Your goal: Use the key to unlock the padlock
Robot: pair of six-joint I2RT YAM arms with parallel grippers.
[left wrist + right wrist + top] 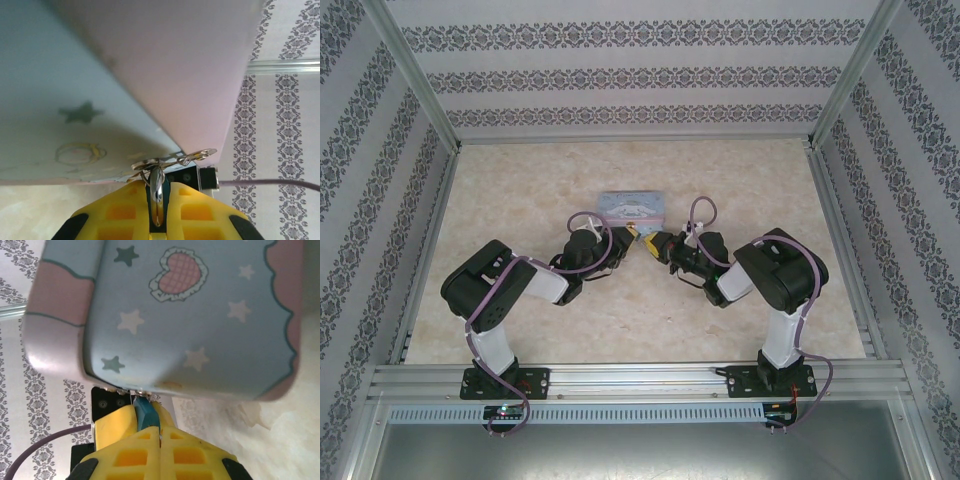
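Top external view: both arms reach inward over the table point(620, 320), and the left gripper point(623, 236) and right gripper point(657, 243) meet tip to tip near its centre, the left coming in from 8 o'clock and the right from 4 o'clock. The light-blue tin point(635, 207) lies just beyond them at 12 o'clock. This facing posture suits mating two small parts held one in each claw. Left wrist view: the left gripper point(159, 186) sits at 6 o'clock with its yellow fingers point(125, 210) closed on the teal padlock, with a thin bright metal sliver standing on edge between the pads. A wire ring point(149, 164) and a second flat metal tab point(200, 154) project from its outer end toward 2 o'clock, lying against the lower edge of the tin point(75, 100), which spans 9 to 1 o'clock. The clamp appears intended to keep the padlock from twisting during insertion. Right wrist view: the right gripper point(147, 426) is at 6 o'clock, jaws shut on the key; the padlock's teal body, held by the left gripper, shows past the fingertips toward 12 o'clock, close under the tin point(190, 340). Whether the key has entered the keyway cannot be determined; the shackle is too small to read, so the lock is judged not yet opened.
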